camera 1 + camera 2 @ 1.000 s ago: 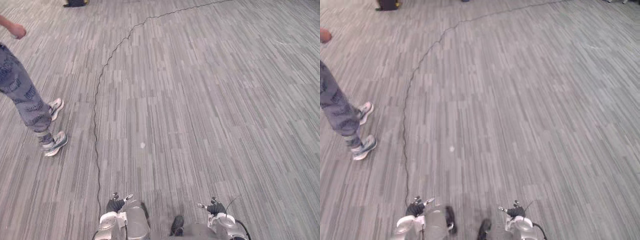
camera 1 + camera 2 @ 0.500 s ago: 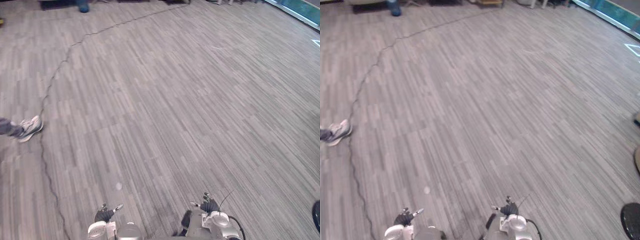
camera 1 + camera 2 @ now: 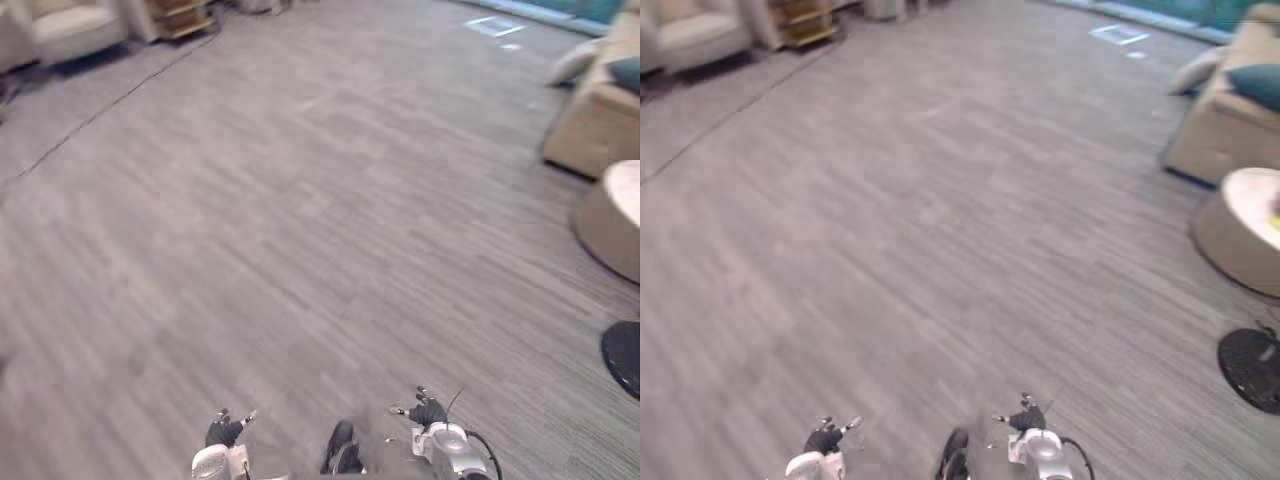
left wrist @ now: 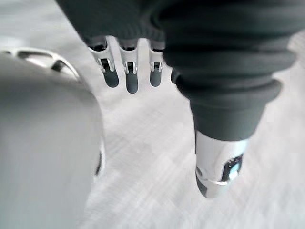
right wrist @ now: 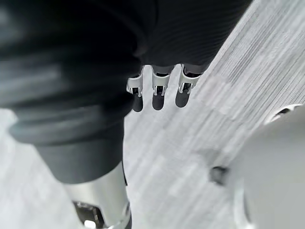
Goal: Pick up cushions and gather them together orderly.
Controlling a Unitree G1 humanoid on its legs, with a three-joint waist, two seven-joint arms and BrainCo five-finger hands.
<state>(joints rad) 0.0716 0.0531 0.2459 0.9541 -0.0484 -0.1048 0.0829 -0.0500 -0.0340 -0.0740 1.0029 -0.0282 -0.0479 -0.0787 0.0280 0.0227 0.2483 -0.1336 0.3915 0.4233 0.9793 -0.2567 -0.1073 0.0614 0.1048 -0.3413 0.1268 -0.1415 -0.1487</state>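
A white cushion (image 3: 572, 62) leans at the far end of a beige sofa (image 3: 590, 130) at the far right, and a blue cushion (image 3: 1252, 85) lies on the sofa's near end. Both are far from my hands. My left hand (image 3: 225, 432) and right hand (image 3: 428, 411) hang low at the bottom edge of the eye views, over bare carpet. In the left wrist view the left hand (image 4: 128, 71) has straight fingers with nothing in them. The right hand (image 5: 157, 90) in the right wrist view is the same, open and empty.
A round beige low table (image 3: 615, 220) stands in front of the sofa, with a black round base (image 3: 625, 355) nearer me. A pale armchair (image 3: 65, 30) and a wooden shelf (image 3: 180, 15) stand at the far left. Grey carpet (image 3: 300, 220) stretches between.
The camera has swung to the right: the person has left the view, and the sofa, cushions and round table have come in. Both hands hang as before.
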